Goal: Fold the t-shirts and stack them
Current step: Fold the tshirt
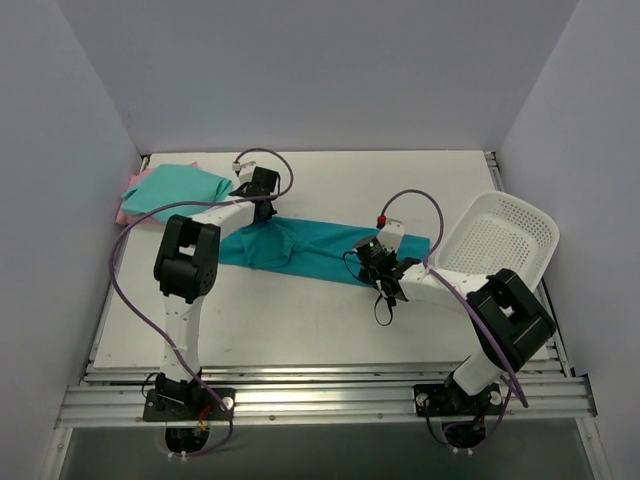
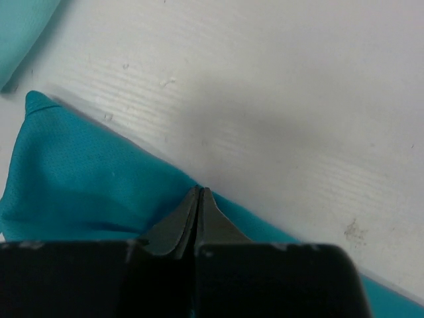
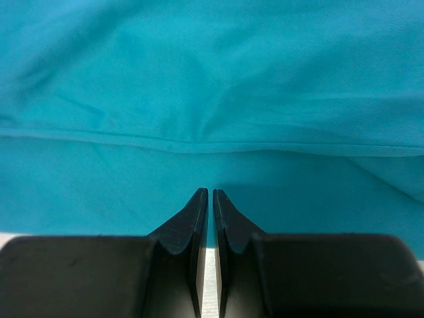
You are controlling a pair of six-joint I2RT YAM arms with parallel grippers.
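Observation:
The deep teal t-shirt [image 1: 310,250] lies as a long folded strip across the middle of the table. My left gripper [image 1: 262,212] is shut, its tips pinching the strip's far edge near the left end [image 2: 199,191]. My right gripper [image 1: 372,262] is shut to a thin slit on the strip's near edge toward the right end [image 3: 211,192]; teal cloth [image 3: 212,79] fills that view. The mint green t-shirt [image 1: 180,190] lies folded at the far left on top of the pale pink t-shirt [image 1: 124,207]. A corner of the mint shirt [image 2: 20,33] shows in the left wrist view.
The white perforated basket [image 1: 500,235] stands tilted at the right edge of the table, close to my right arm. Grey walls enclose the left, back and right sides. The white tabletop [image 1: 300,320] shows in front of the strip.

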